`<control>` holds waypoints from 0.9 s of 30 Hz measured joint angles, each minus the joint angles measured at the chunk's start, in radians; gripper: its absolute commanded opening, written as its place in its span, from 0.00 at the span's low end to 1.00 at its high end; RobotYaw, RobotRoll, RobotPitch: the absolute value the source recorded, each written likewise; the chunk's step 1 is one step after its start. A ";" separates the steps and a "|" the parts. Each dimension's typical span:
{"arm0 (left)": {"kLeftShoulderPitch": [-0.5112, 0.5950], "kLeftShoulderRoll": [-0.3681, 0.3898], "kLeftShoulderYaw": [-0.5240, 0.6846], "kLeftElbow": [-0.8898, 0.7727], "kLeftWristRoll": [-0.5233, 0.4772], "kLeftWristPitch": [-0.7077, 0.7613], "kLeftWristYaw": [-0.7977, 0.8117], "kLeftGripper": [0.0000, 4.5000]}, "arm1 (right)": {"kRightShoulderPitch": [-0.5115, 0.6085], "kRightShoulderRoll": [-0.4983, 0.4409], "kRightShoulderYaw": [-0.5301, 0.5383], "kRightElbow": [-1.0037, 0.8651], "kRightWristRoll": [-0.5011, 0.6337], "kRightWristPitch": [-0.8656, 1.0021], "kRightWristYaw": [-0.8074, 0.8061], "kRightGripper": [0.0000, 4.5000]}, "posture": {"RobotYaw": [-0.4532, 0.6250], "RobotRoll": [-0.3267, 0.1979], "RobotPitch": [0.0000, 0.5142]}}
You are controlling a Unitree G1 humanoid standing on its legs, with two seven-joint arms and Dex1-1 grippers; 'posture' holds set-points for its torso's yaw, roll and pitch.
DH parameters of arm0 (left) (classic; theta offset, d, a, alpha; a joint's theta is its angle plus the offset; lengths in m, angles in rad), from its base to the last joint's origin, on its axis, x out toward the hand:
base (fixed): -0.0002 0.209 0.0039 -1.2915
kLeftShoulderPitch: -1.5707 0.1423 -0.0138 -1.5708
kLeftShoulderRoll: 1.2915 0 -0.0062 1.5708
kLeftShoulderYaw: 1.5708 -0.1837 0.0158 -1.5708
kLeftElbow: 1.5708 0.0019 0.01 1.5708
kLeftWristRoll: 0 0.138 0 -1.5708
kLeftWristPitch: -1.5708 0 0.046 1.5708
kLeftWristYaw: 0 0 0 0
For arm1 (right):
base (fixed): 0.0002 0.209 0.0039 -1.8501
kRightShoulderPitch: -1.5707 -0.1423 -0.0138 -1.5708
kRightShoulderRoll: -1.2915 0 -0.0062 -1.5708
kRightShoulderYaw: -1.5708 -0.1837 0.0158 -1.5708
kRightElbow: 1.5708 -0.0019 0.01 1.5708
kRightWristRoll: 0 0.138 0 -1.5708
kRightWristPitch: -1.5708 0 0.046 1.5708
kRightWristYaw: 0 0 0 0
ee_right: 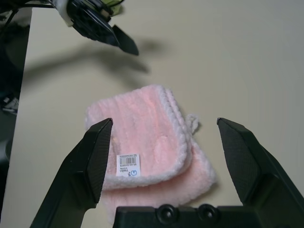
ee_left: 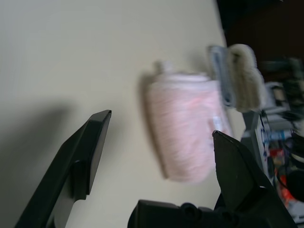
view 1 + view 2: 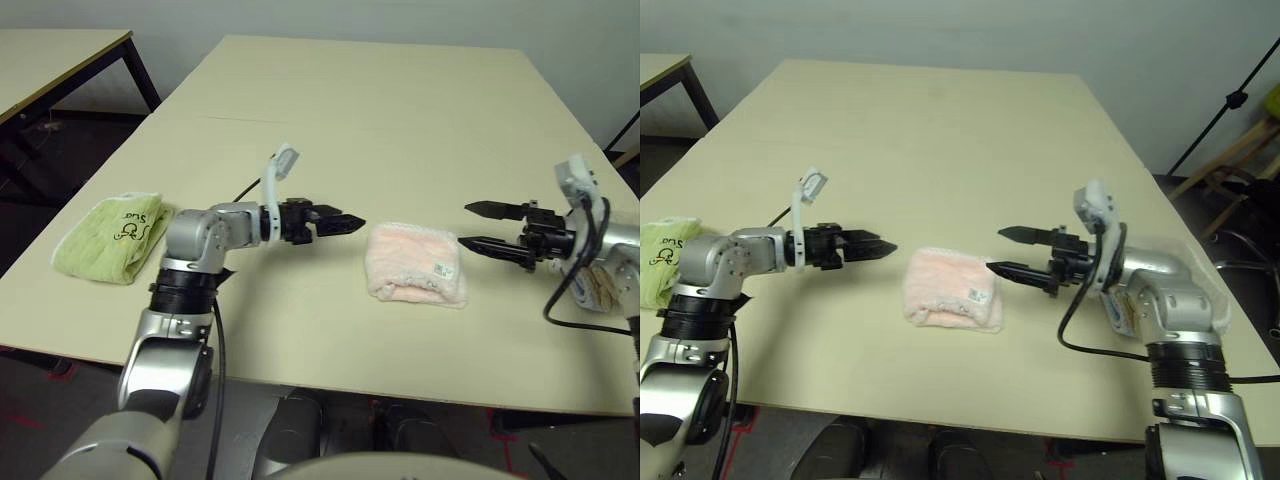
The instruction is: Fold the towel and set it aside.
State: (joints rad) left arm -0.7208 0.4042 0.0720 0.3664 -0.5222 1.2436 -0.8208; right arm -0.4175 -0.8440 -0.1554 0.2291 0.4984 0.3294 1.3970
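Note:
The pale pink towel (image 3: 415,265) lies folded into a small rectangle on the table, white scalloped edge and barcode tag on top (image 1: 147,142). My left gripper (image 3: 345,224) hovers just to its left, pointing at it. It is open, with nothing between the fingers (image 2: 90,152). On the towel's other side my right gripper (image 3: 467,224) also points at it, jaws spread wide and empty (image 1: 164,121). Neither gripper touches the cloth.
A lime-green towel (image 3: 112,238) lies near the table's left edge beside my left elbow. A cream cloth (image 3: 603,290) sits under my right forearm at the right edge. The beige table (image 3: 380,110) stretches bare behind. A second table (image 3: 50,60) stands far left.

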 measured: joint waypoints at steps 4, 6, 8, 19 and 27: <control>-0.022 -0.027 -0.010 0.093 -0.003 0.042 0.007 1.00 | 0.006 -0.024 -0.018 0.004 0.005 -0.004 0.018 0.99 | 0.53 0.62 0.20; -0.052 -0.050 -0.015 0.129 -0.006 0.055 0.007 1.00 | 0.024 -0.046 -0.032 -0.008 0.013 -0.004 0.032 0.99 | 0.53 0.62 0.20; -0.078 -0.077 -0.013 0.165 -0.013 0.070 0.008 1.00 | 0.057 -0.067 -0.040 -0.026 0.013 -0.026 0.054 0.99 | 0.51 0.62 0.20; -0.084 -0.213 -0.029 0.139 -0.072 0.227 0.034 1.00 | 0.166 -0.159 -0.092 -0.064 0.016 -0.052 0.086 0.99 | 0.48 0.62 0.22; -0.071 -0.316 0.054 0.153 -0.073 0.209 0.142 1.00 | 0.182 -0.150 -0.100 -0.104 0.033 -0.031 0.049 0.99 | 0.47 0.62 0.22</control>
State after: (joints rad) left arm -0.7920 0.0879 0.1261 0.5192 -0.5957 1.4521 -0.6789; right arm -0.2356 -0.9941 -0.2552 0.1253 0.5314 0.2984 1.4461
